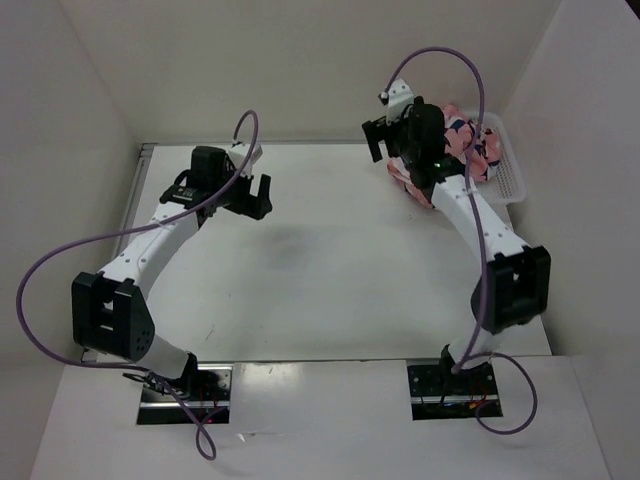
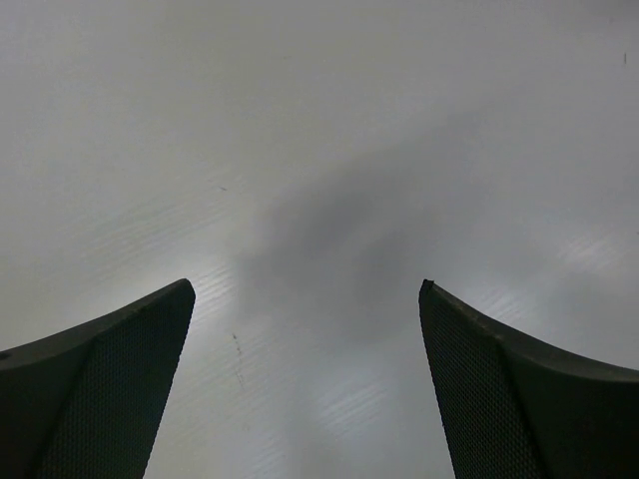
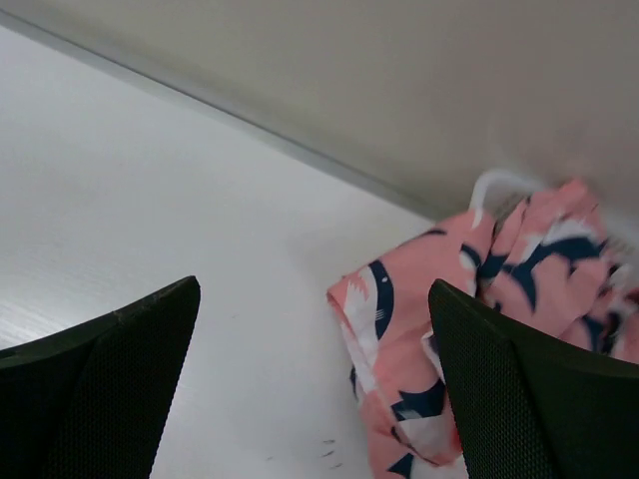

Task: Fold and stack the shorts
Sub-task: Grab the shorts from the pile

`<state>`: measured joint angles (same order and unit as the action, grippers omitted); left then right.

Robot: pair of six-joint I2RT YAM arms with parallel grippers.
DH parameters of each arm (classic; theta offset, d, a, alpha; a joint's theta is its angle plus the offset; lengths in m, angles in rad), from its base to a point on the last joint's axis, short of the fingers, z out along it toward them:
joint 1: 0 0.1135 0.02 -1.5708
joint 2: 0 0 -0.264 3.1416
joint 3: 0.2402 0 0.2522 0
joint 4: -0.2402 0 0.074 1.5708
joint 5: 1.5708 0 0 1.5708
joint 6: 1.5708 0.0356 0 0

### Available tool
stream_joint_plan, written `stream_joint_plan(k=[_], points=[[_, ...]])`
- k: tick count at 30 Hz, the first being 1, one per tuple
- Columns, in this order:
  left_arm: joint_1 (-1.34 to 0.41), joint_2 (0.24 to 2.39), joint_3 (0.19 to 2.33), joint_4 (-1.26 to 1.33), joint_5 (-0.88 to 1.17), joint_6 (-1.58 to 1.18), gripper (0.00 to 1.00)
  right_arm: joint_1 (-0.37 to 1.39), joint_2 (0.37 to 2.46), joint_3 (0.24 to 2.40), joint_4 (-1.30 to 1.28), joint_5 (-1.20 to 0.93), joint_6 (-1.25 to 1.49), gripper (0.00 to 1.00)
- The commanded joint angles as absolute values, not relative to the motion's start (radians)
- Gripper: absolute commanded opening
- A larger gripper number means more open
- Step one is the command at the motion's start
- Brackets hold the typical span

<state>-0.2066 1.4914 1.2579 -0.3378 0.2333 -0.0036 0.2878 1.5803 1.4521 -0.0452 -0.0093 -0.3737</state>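
Right claw (image 3: 313,284) gapes empty, crumpled shorts (image 3: 394,334) just ahead of it; left claw (image 2: 305,284) likewise apart. Folding not yet begun.

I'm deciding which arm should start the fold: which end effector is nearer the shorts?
Right. The right end effector is open just left of the shorts; the left end effector is open over bare table, far off to their left.

The right arm (image 1: 470,205) hides much of the shorts (image 1: 470,140); the wrist view's edge crops them
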Motion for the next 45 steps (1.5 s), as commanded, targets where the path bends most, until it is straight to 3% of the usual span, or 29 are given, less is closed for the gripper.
stream_joint_plan(k=[1, 9, 18, 19, 20, 22, 23, 27, 37, 41, 45], points=[[-0.228, 1.485, 1.308, -0.394, 0.258, 0.000, 1.00, 0.203, 1.716, 1.618, -0.236, 0.130, -0.049, 1.00], [-0.229, 1.476, 1.243, -0.364, 0.304, 0.000, 1.00, 0.103, 1.916, 1.717, -0.224, 0.311, 0.020, 0.97], [-0.229, 1.476, 1.233, -0.364, 0.304, 0.000, 1.00, 0.032, 1.994, 1.686, -0.192, 0.226, 0.011, 0.98], [-0.229, 1.476, 1.233, -0.364, 0.304, 0.000, 1.00, 0.032, 2.003, 1.686, -0.202, 0.195, 0.002, 0.92], [-0.229, 1.476, 1.233, -0.364, 0.304, 0.000, 1.00, 0.032, 2.003, 1.675, -0.202, 0.158, 0.002, 0.74], [-0.229, 1.485, 1.233, -0.364, 0.304, 0.000, 1.00, 0.032, 2.003, 1.675, -0.202, 0.158, -0.009, 0.49], [-0.229, 1.485, 1.233, -0.364, 0.304, 0.000, 1.00, 0.032, 2.003, 1.675, -0.202, 0.167, -0.009, 0.31], [-0.229, 1.485, 1.233, -0.364, 0.304, 0.000, 1.00, 0.032, 1.993, 1.693, -0.202, 0.221, -0.009, 0.00], [-0.229, 1.448, 1.213, -0.364, 0.304, 0.000, 1.00, 0.129, 1.750, 1.638, -0.239, 0.238, 0.031, 0.00], [-0.229, 1.437, 1.213, -0.364, 0.322, 0.000, 1.00, 0.129, 1.698, 1.696, -0.270, 0.262, 0.080, 0.00], [-0.229, 1.408, 1.204, -0.354, 0.322, 0.000, 1.00, 0.170, 1.672, 1.768, -0.196, 0.359, -0.036, 0.00]])
